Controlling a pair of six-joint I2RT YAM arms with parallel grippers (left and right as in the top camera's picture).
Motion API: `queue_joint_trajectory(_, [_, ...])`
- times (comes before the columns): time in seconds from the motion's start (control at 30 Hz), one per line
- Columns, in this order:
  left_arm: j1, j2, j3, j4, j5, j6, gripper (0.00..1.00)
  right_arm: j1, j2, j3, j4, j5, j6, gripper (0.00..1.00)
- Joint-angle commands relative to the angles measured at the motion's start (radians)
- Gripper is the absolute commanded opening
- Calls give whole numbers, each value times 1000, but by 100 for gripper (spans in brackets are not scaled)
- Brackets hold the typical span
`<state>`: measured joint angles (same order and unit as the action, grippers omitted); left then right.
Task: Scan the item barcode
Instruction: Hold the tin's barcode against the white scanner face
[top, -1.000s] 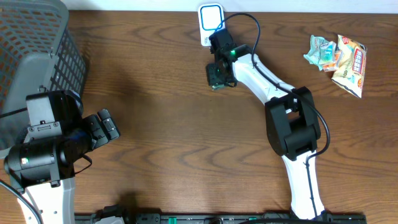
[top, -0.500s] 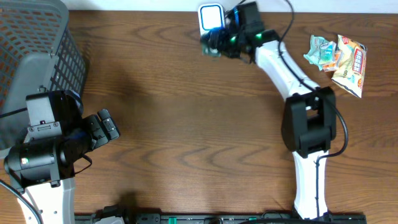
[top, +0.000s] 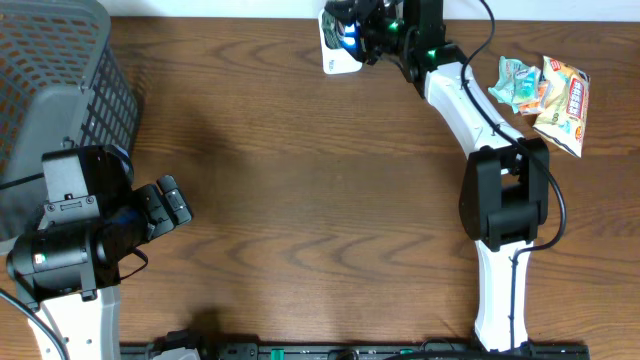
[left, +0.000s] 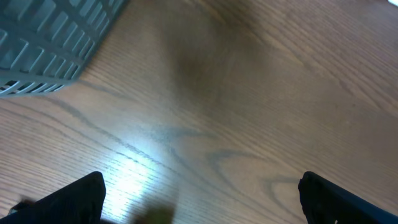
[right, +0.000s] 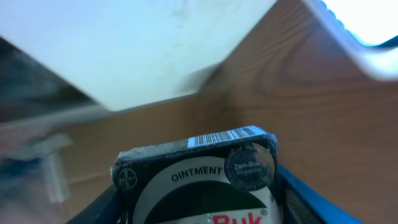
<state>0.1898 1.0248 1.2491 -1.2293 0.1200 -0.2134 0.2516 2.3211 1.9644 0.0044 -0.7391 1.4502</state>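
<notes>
Overhead, you can see the right gripper (top: 362, 28) stretched out to the far edge of the table (top: 300, 180), its jaws right over the white scanner (top: 335, 62), which glows blue beneath them. What sits between the jaws is hard to pick out from up here.

Look at the right wrist view for the grip. The ointment box (right: 199, 183) fills the gap between the two jaws, which stand roughly half open and press on its left and right sides. The box's printed face, with the word "OINTMENT" and a round dark seal, is turned toward the wrist camera. The barcode (right: 221, 137) runs along the box's top edge, at the end that sticks out past the fingertips. Beyond that edge you see wood grain and a bright, blue-rimmed shape off to the right of the jaws; it is too blurred to name for certain.

Your left gripper (top: 175, 203) is well apart from all this, on the near left side. Its jaws are spread fully wide with nothing between them. In the left wrist view only bare wood lies below and ahead of them, and the grey mesh basket (top: 60, 70) sits off past the left jaw.

Some snack packets (top: 545, 90) lie on the table, off to the right of the right gripper's jaws and well clear of them.
</notes>
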Motion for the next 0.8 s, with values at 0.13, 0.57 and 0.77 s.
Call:
queue_joint_trajectory(0.13, [5,0,-2,-1,-16,-10,98,0,109,18,170,-113,548,56])
queue_joint_trajectory(0.57, [5,0,-2,-1,-16,-10,98,-71,134,18,156,-163,601,57])
queue_joint_trajectory(0.77, [5,0,-2,-1,-16,-10,98,-115,134,18,156,-228,601,51])
